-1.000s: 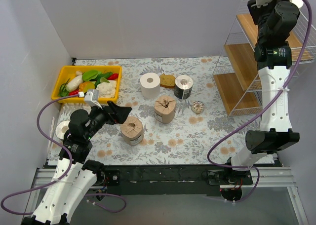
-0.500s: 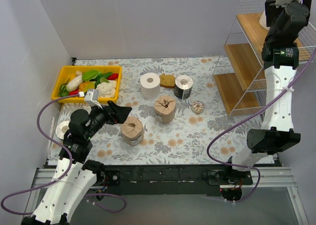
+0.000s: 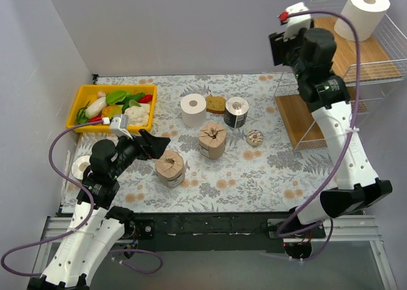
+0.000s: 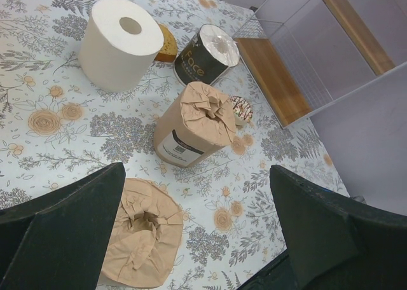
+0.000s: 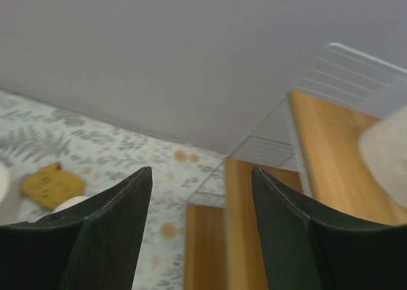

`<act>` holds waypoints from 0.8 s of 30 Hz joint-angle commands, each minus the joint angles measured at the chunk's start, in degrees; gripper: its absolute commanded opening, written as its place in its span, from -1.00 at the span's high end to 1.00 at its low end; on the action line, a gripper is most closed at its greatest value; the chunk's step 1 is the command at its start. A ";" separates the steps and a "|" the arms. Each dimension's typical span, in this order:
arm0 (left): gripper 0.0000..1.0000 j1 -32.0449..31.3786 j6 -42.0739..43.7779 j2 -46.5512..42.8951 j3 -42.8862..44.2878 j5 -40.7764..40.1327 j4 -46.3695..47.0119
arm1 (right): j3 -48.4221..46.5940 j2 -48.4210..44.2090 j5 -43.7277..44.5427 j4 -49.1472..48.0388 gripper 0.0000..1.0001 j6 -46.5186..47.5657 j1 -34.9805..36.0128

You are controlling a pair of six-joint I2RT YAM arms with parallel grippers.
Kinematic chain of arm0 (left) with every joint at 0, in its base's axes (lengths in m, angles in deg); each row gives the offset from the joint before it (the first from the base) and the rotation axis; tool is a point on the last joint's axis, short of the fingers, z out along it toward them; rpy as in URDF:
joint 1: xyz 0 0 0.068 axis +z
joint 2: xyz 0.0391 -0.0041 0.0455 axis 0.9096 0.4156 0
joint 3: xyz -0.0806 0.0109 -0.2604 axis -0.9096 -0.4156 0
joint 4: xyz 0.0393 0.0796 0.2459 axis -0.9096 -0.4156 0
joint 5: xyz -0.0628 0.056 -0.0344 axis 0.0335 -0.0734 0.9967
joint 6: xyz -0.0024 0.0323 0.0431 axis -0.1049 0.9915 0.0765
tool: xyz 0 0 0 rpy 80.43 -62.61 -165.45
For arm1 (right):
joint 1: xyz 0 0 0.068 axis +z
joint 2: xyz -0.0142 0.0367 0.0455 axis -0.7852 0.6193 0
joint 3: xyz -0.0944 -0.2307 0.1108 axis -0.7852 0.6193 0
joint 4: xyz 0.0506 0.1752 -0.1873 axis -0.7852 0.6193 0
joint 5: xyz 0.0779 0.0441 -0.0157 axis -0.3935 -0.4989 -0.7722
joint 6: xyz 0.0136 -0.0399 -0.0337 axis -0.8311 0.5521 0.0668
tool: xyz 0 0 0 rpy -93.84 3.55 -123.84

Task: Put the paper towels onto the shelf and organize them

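Floral cloth covers the bench (image 3: 254,169), with plain pale walls around it. One plain white roll (image 3: 364,13) stands upright on the top board of the shelf (image 3: 304,115). On the bench stand a second white roll (image 3: 193,110), a dark-labelled roll (image 3: 236,112) and two brown-wrapped rolls (image 3: 212,140) (image 3: 170,168). What looks like another roll (image 3: 81,167) sits at the left edge. The right tool (image 5: 200,226) hangs high beside the shelf, released and empty. The left tool (image 4: 197,220) hovers near the closest brown-wrapped roll, fingers spread wide, grasping nothing.
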State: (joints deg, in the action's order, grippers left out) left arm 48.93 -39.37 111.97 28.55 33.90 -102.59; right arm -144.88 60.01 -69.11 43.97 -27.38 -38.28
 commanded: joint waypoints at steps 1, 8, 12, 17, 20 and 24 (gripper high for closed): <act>-0.96 0.08 0.84 -0.42 0.60 -0.06 -0.05 | 4.09 -5.12 1.92 1.42 -0.40 -7.54 10.09; -0.96 0.08 0.75 -1.38 0.60 -0.59 -0.14 | 9.97 -3.63 2.28 3.97 -0.38 -22.48 18.00; -0.96 0.08 0.66 -1.47 1.22 -3.65 -1.37 | 9.81 2.69 4.21 7.66 -0.39 -23.73 25.37; -0.96 0.08 0.40 -3.31 2.36 -11.98 -4.00 | 1.48 15.16 7.47 10.04 -0.41 -24.42 30.93; -0.96 0.08 -0.21 -4.98 2.89 -16.91 -5.76 | -1.16 20.88 6.16 7.85 -0.41 -26.09 32.42; -0.96 0.08 -0.74 -5.43 3.50 -21.50 -7.35 | -4.06 28.86 6.51 4.41 -0.41 -26.71 33.22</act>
State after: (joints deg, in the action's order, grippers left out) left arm 48.93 -39.72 107.25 29.56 19.70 -107.55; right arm -142.65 85.12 -63.98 52.60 -51.81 -5.06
